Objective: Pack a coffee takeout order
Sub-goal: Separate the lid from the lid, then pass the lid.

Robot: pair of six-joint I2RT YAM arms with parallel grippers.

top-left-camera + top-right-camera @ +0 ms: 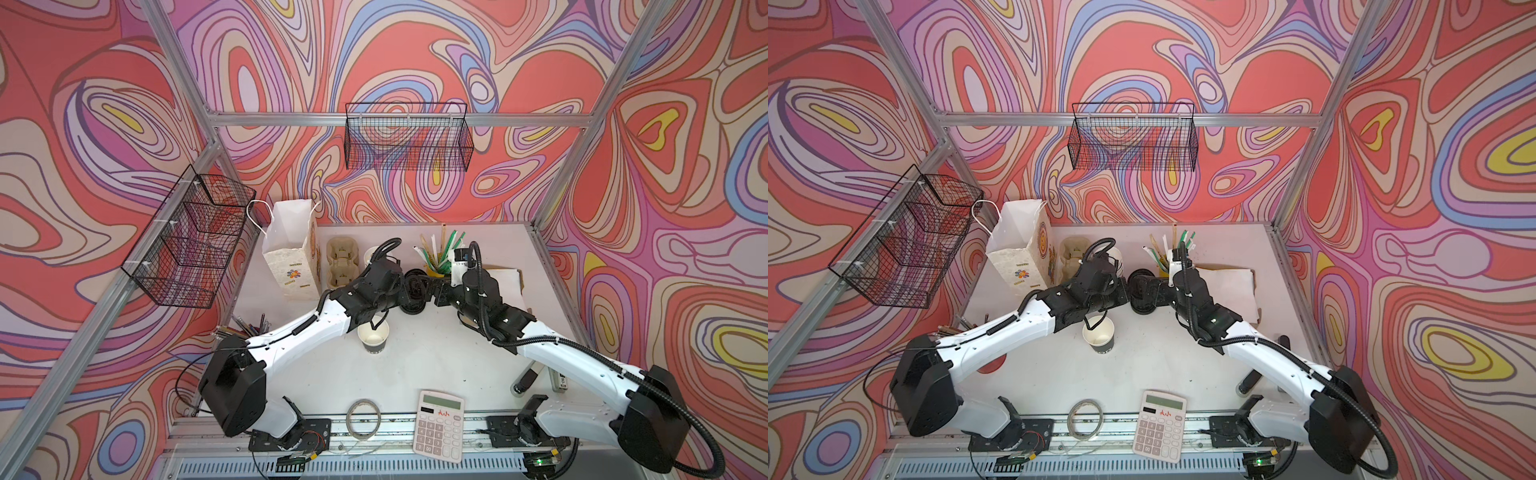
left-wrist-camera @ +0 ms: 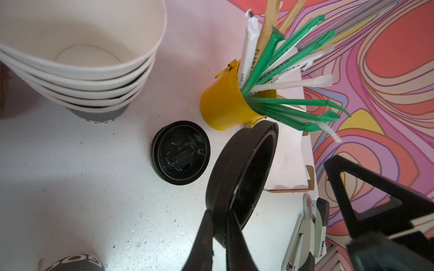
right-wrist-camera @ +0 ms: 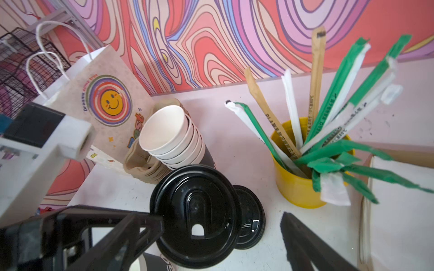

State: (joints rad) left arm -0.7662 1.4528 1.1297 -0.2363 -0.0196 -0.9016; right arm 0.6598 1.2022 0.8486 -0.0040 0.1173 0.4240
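Observation:
In the left wrist view my left gripper [image 2: 219,226] is shut on the rim of a black lid [image 2: 237,169], holding it on edge above the table. The right wrist view shows the same lid [image 3: 195,211] face on, with my right gripper [image 3: 218,234] open and its fingers [image 3: 303,237] standing apart on either side of it. The black paper cup [image 1: 373,334] stands lidless and upright just in front of both grippers. At the back left stand the tan carrier [image 1: 341,262] and the white printed bag [image 1: 291,249], upright and open.
More black lids [image 2: 180,152] lie stacked on the table under the held one. A stack of white-lined cups [image 3: 169,136] and a yellow pot of straws [image 3: 296,183] stand behind. A calculator [image 1: 439,424], a tape roll [image 1: 365,417] and a napkin box [image 1: 503,278] are also on the table.

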